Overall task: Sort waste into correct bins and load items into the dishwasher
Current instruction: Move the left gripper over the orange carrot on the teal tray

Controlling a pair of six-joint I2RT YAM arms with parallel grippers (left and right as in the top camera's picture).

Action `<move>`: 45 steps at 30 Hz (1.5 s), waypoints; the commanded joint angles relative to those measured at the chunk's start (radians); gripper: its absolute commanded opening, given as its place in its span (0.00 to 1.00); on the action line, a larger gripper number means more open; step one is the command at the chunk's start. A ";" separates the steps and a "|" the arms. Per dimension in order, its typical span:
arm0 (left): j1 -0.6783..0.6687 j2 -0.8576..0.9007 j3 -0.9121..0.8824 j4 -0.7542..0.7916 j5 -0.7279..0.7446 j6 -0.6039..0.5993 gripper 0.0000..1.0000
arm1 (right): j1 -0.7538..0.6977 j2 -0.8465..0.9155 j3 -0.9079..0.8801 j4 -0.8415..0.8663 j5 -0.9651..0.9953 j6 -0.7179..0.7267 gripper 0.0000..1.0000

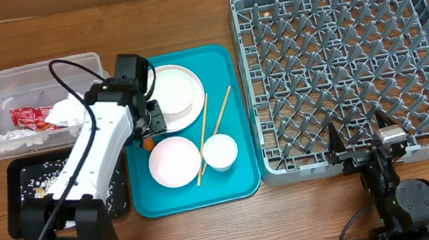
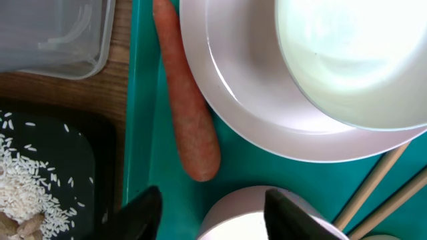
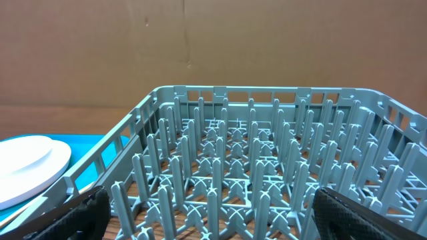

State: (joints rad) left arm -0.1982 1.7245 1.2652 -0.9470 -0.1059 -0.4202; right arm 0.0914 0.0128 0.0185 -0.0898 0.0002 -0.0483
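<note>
Both spread: left gripper [image 2: 213, 215], right gripper [image 3: 213, 217]; carrot [image 2: 190, 113] between plate [image 2: 233, 100] rim and teal tray [image 2: 141, 100] wall, perhaps touching.

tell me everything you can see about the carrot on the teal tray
The carrot is small and orange, with dull, slightly rough skin and a rounded tip; its other end runs out of the left wrist view. It lies flat on the teal tray near the tray's left edge, lengthwise along the rim of the white plate and close against it. Nothing grips it: the left pincer hovers open just past its tip, not touching.
</note>
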 commanded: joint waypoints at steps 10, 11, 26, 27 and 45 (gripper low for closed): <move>0.004 0.005 0.005 -0.016 -0.115 -0.243 0.40 | -0.004 -0.010 -0.011 0.006 -0.002 -0.002 1.00; 0.004 0.005 0.004 -0.014 -0.116 -0.243 0.37 | -0.004 -0.010 -0.011 0.006 -0.003 -0.002 1.00; 0.004 0.021 -0.076 0.078 -0.117 -0.238 0.36 | -0.004 -0.010 -0.011 0.006 -0.003 -0.002 1.00; 0.004 0.021 -0.080 0.082 -0.124 -0.238 0.36 | -0.004 -0.010 -0.011 0.006 -0.003 -0.002 1.00; 0.004 0.021 -0.198 0.233 -0.138 -0.225 0.40 | -0.004 -0.010 -0.011 0.006 -0.003 -0.002 1.00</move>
State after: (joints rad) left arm -0.1982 1.7363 1.0931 -0.7319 -0.2218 -0.6487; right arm 0.0914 0.0128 0.0185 -0.0898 0.0006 -0.0483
